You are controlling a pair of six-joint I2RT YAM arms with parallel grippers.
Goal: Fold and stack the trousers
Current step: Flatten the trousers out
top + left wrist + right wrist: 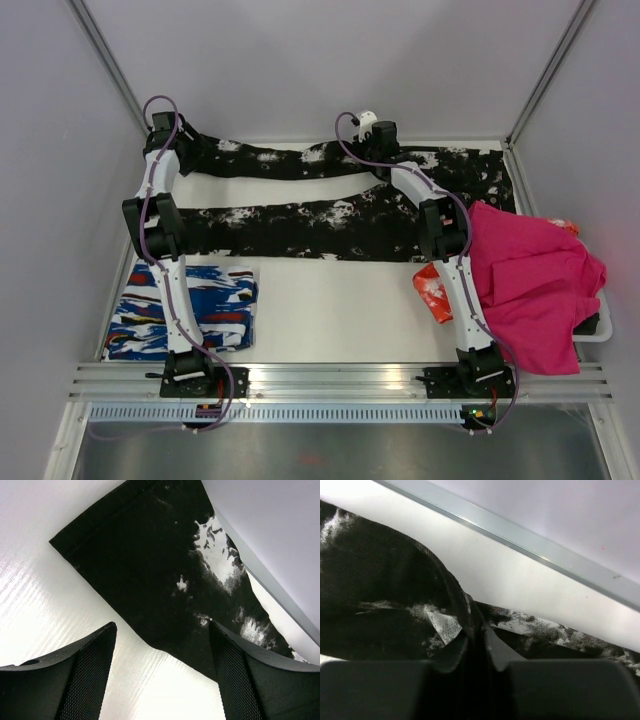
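Black cloth with white splatter, the trousers [330,215] lie spread flat across the far half of the white surface [340,300], both legs running to the left and the waist end to the right, the far leg close along the back wall. The step in hand looks like taking hold for the first fold. The right hand [477,630] is clenched on the far edge of the trousers about midway along, and its wrist view shows a ridge of fabric pinched up between the fingers. The left hand [162,627] hangs released above the hem of the far leg at the left end, fingers [90,670] spread wide and not touching the cloth. By my reckoning the next move calls for the left hand to drop onto that hem corner and close. Both hands could then lift together and carry the far edge toward the near leg without dragging the cloth askew. A blue-white-red folded garment [185,310] sits at the near left, just short of the trousers' near leg and likely the place to stack. A magenta cloth [530,280] is heaped at the right, reaching the waist end and spilling over a white tray [600,330], with an orange-and-white scrap [435,290] beside the right arm. Pale grey walls close in three sides, and a metal rail [340,378] runs along the near edge.
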